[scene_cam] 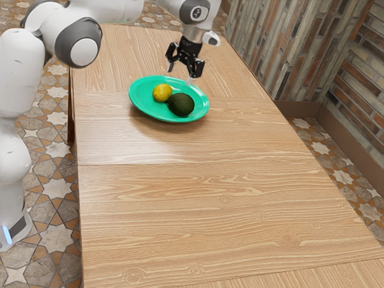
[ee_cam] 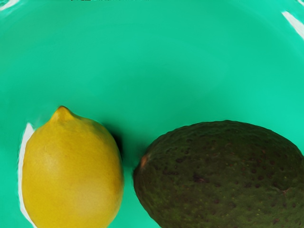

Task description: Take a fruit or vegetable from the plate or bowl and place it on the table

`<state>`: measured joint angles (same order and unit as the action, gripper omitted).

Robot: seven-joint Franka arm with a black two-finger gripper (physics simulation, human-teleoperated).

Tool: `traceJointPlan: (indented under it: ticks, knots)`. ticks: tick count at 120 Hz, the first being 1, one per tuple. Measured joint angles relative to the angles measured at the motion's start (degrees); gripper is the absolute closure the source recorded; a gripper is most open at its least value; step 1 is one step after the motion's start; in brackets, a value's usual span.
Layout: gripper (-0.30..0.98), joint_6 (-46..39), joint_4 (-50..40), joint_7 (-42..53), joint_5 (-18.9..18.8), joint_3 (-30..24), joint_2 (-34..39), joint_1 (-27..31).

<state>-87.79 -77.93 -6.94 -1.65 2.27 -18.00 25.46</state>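
Status: pick not done, place not done. My pincer [scene_cam: 180, 75] is above the far part of the green plate [scene_cam: 141, 92] as the exterior view has it, fingers apart, nothing clamped between them

Both candidates are on the plate: lemon [scene_cam: 162, 93] and avocado [scene_cam: 181, 104], side by side. Wrist view puts a narrow strip of plate between them at their nearest sides. The plate itself sits on the wooden surface [scene_cam: 210, 198]

Progress, my read: at the approach stage, hand up near the plate, no contact with either fruit. Task only wants one of them, so either counts; can't tell from here which one is the target

Left to do: pick one, line up over it, lower, close on it, lift past the rim, carry it off the plate, set it on the surface, let go. So basically the whole job

Watch-outs: the gap between the fruits looks tight for a finger, so a bad angle could nudge the neighbour. Lemon looks like the easier grip, being smaller; avocado is wider and probably wants closing across its short axis. Either might roll if released too high
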Motion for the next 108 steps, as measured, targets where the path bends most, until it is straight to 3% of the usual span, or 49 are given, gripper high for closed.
traceJointPlan:
  ticks: [38,108]
  knots:
    - [0.00,-7.8,-4.6,2.8,-0.1,4.3,-0.5,0.3]
    - [0.00,-12.5,-16.1,6.5,0.0,4.4,6.0,0.1]
